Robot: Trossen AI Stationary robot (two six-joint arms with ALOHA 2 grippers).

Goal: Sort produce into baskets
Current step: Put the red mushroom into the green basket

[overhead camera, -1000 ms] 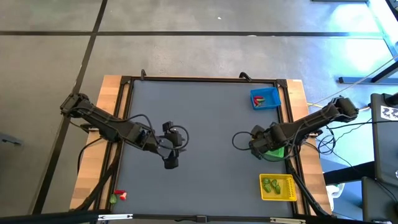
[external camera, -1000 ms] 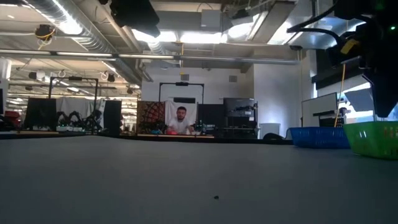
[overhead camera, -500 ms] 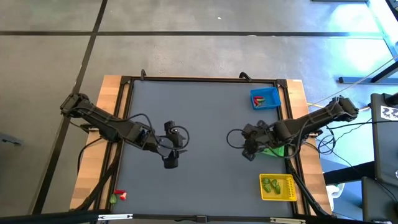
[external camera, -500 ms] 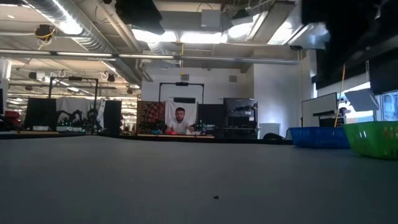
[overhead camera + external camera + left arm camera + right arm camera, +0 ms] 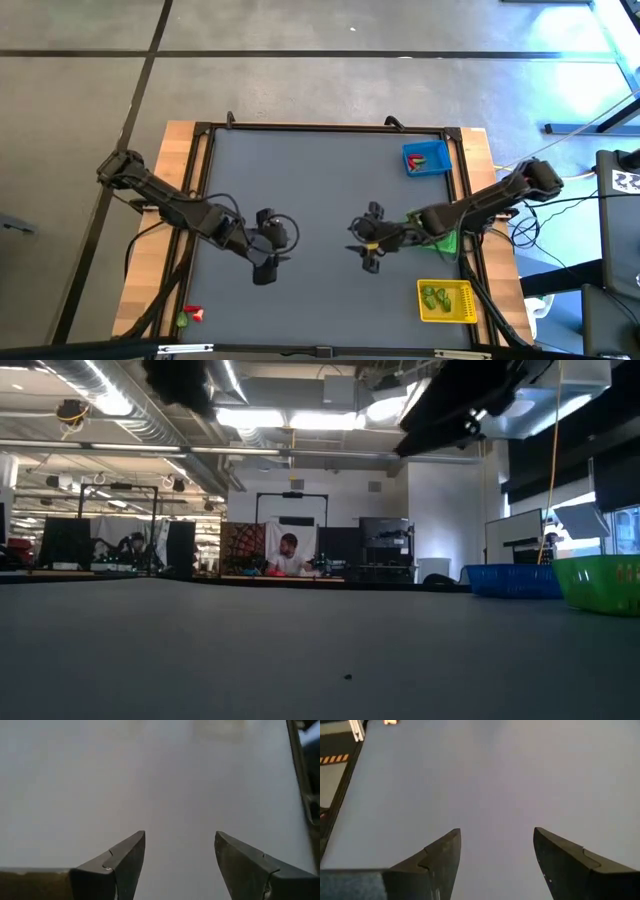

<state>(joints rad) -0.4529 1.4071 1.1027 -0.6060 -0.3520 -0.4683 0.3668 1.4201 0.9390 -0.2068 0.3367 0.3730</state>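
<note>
Since a second ago my right gripper has swung from the green basket out over mid-table; my left gripper has shifted slightly. From above I see the blue basket at the far right and the yellow basket holding green produce; stray pieces lie on the mat, near left. At table level only the blue and green baskets show. Both wrist cameras show fingers spread apart, empty, over bare table.
</note>
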